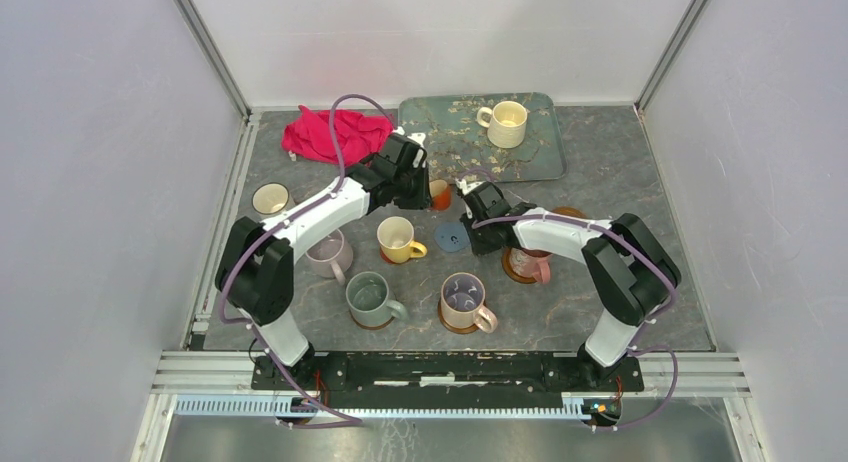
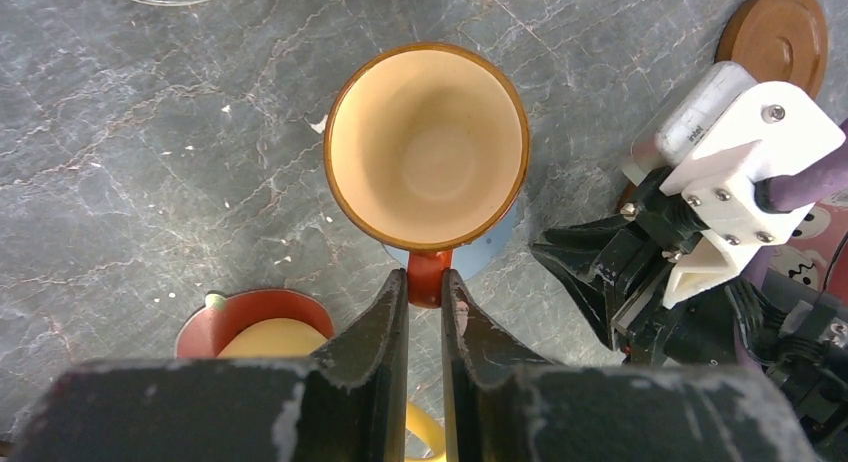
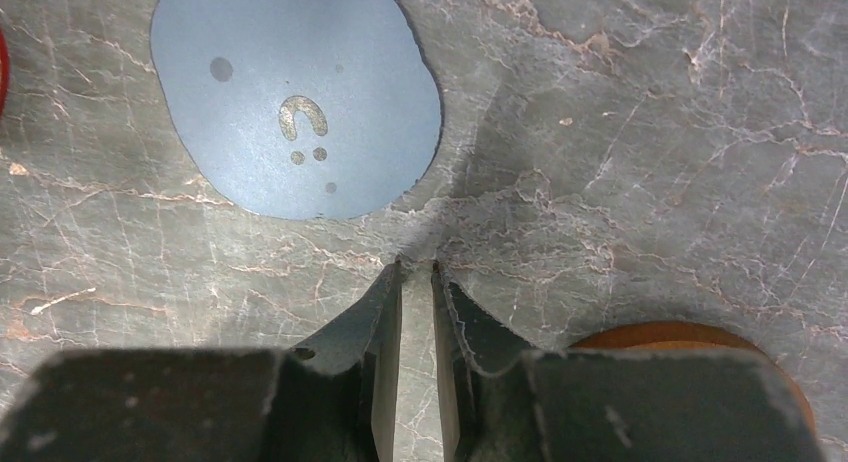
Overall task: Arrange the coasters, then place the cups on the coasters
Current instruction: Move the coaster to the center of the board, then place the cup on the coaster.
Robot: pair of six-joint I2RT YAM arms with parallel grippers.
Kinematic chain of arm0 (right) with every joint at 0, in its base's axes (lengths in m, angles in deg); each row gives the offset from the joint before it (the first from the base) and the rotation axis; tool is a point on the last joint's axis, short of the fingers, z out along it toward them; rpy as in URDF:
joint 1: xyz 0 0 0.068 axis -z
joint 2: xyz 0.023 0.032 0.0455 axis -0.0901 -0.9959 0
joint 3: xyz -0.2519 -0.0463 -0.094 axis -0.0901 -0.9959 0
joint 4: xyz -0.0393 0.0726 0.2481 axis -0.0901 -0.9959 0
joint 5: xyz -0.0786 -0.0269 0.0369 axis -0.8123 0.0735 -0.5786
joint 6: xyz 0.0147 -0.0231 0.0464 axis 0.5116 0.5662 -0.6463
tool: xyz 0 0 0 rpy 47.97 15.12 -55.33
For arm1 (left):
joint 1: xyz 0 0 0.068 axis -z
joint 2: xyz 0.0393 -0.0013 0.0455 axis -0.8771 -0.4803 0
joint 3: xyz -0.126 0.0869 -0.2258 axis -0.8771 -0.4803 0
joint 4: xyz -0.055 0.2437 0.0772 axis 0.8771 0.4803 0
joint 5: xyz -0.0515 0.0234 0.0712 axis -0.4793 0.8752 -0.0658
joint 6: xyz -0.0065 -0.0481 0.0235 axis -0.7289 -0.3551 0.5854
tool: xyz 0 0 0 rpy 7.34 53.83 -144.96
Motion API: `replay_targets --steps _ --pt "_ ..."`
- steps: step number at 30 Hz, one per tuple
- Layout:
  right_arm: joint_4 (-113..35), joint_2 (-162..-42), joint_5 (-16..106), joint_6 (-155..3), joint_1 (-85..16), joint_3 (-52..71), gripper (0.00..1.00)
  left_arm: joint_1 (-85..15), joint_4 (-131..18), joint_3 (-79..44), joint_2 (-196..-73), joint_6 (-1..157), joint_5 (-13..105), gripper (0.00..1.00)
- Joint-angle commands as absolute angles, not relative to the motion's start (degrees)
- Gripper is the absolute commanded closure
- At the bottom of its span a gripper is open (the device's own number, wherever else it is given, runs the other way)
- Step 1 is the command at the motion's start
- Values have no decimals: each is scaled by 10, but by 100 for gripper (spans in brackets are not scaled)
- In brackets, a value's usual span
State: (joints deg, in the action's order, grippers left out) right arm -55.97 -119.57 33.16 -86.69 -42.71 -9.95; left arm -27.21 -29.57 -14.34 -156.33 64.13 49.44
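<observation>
Left gripper (image 2: 425, 287): clamped on handle of tiny orange cup (image 2: 427, 142), above blue coaster (image 2: 497, 244). Right gripper (image 3: 416, 272): fingers nearly together, holding nothing, just beside same coaster.

Even bright overhead light; soft shadows; wrist views sharp, near claws blurred.

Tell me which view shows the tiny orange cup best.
The left wrist view: the tiny orange ceramic cup shows clearly from above, cream inside, its handle clamped in the left pincer. The top view shows most of it, but small; the right wrist view shows none.
</observation>
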Motion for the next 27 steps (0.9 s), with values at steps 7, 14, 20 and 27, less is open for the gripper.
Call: replay_targets --steps 7,14,20,27 --pt "-629 -1140 308 -865 -424 -22 73 -261 -320 -110 -1607 664 538 98" --pt "-655 -1089 292 -858 -423 42 60 -254 -320 -103 -1635 661 562 98" --pt "-677 -1067 277 -854 -425 70 55 -240 -320 -115 -1634 663 558 98" --pt "-689 -1056 263 -854 -424 76 54 -213 -316 -139 -1620 654 553 98"
